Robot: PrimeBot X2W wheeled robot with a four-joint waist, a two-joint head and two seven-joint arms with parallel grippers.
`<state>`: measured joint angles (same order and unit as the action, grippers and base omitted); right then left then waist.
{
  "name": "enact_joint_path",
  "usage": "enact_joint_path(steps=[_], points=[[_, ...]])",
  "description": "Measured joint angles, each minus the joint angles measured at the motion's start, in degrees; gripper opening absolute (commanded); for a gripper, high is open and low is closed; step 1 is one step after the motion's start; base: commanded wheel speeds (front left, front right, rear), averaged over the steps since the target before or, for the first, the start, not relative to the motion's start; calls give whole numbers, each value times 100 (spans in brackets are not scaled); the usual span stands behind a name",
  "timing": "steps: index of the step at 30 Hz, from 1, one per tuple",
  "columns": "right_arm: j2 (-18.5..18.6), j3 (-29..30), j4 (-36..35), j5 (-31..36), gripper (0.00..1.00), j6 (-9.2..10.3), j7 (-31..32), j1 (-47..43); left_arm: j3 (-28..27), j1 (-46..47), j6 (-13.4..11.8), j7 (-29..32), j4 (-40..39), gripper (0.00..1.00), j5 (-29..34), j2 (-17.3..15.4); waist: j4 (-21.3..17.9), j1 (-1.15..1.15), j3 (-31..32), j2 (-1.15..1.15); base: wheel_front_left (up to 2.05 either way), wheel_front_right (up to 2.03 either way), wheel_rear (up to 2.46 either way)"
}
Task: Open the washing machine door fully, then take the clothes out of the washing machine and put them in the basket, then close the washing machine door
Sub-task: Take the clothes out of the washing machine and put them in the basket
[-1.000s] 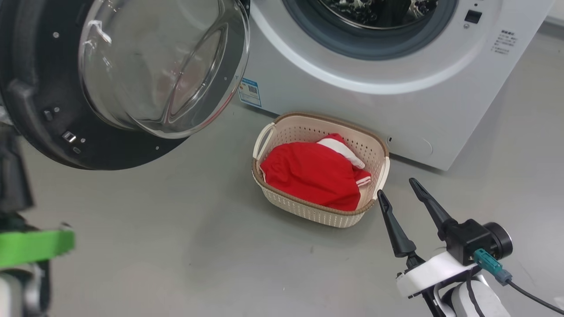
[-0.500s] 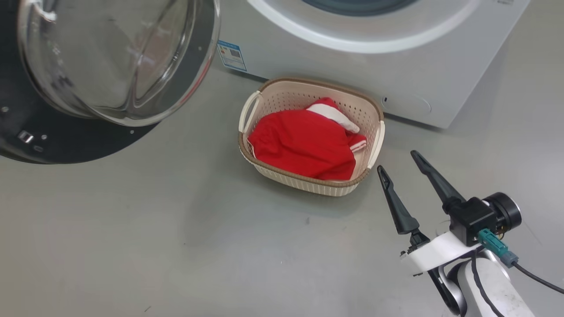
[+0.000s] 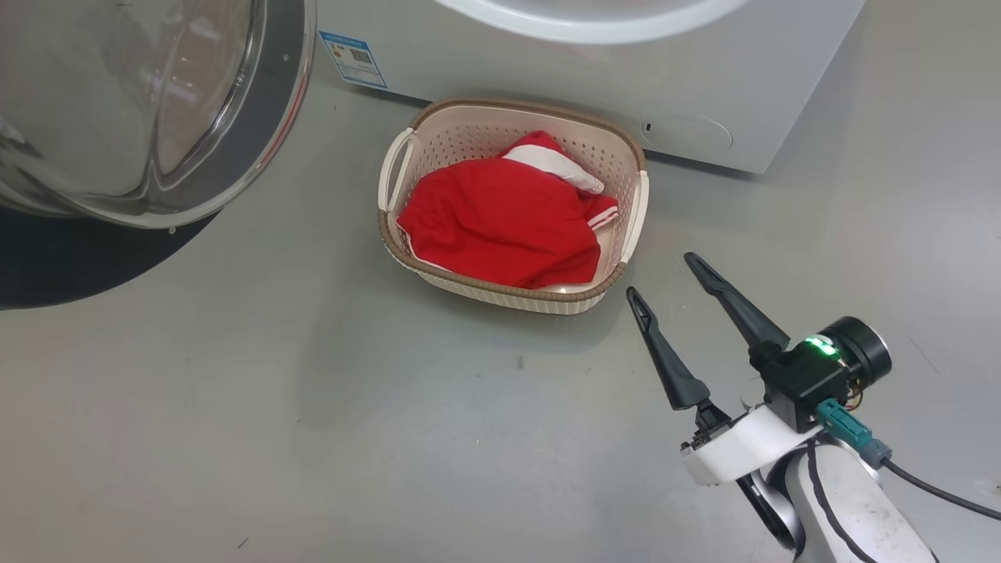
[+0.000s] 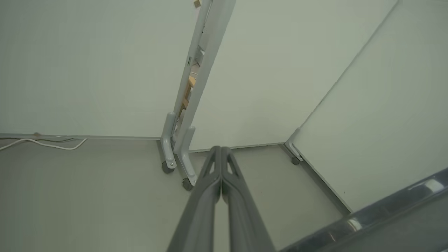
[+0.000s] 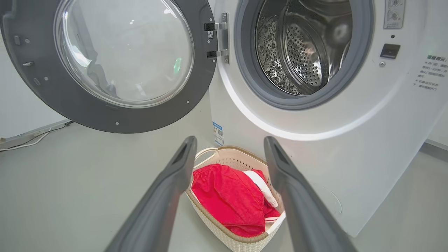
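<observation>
You have the red white-striped garment (image 3: 500,227) lying in the cream perforated plastic basket (image 3: 508,299) at frame centre. The steel drum (image 5: 301,52) looks empty. The black-ringed round glass door (image 5: 98,117) hangs open at upper left, so closing it is what's left. Your right gripper (image 3: 661,274) is spread wide and empty, and your left gripper (image 4: 221,149) is pinched together.
</observation>
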<state>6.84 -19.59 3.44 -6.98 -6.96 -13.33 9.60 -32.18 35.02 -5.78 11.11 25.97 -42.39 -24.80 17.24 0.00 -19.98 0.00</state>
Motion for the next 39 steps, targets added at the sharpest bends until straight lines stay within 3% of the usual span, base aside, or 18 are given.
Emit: enact_joint_path(steps=[5,10,18,39], points=[[11,-2,-20,-2,100,-1,-1,52,-438,432,-57,304,523,0,-482,115,-27,0,-23,0,0,0,0],[34,-51,-20,-3,100,-1,-1,53,-1138,1012,-105,583,998,0,-1323,436,-19,0,-13,0,0,0,0],[68,-94,-20,-9,100,-2,0,55,-1648,1479,-119,906,1589,0,-1793,543,4,0,0,0,0,0,0],[143,-80,-63,-90,100,-2,0,169,-1456,1951,-151,1806,2536,0,-1786,419,-46,0,-33,0,0,0,0]])
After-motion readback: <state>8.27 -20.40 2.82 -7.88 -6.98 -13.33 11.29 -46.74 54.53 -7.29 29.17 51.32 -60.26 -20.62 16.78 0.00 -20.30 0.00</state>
